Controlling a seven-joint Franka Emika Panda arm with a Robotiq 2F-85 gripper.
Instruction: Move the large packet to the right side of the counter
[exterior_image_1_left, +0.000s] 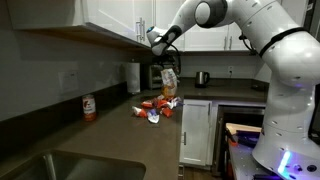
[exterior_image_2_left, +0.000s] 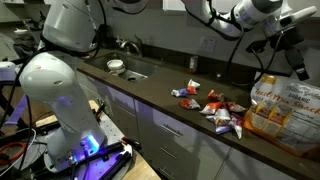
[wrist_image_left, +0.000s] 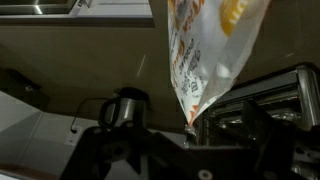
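Note:
The large packet (exterior_image_1_left: 168, 83) (exterior_image_2_left: 284, 106), a crinkly clear bag with orange-yellow contents, stands upright at the far end of the dark counter (exterior_image_1_left: 120, 140) (exterior_image_2_left: 160, 85). My gripper (exterior_image_1_left: 166, 58) (exterior_image_2_left: 299, 62) hangs just above its top. In the wrist view the large packet (wrist_image_left: 205, 50) narrows to a crumpled corner that ends between the spread dark fingers of my gripper (wrist_image_left: 190, 138). The jaws stand wide apart, open, and do not pinch the bag.
Several small red-white packets (exterior_image_1_left: 157, 108) (exterior_image_2_left: 215, 108) lie on the counter beside the large one. A red can (exterior_image_1_left: 89, 108) stands by the wall, a sink (exterior_image_1_left: 55, 165) (exterior_image_2_left: 128, 72) is set into the counter, and a kettle (exterior_image_1_left: 201, 78) (wrist_image_left: 125, 108) sits beyond the packet.

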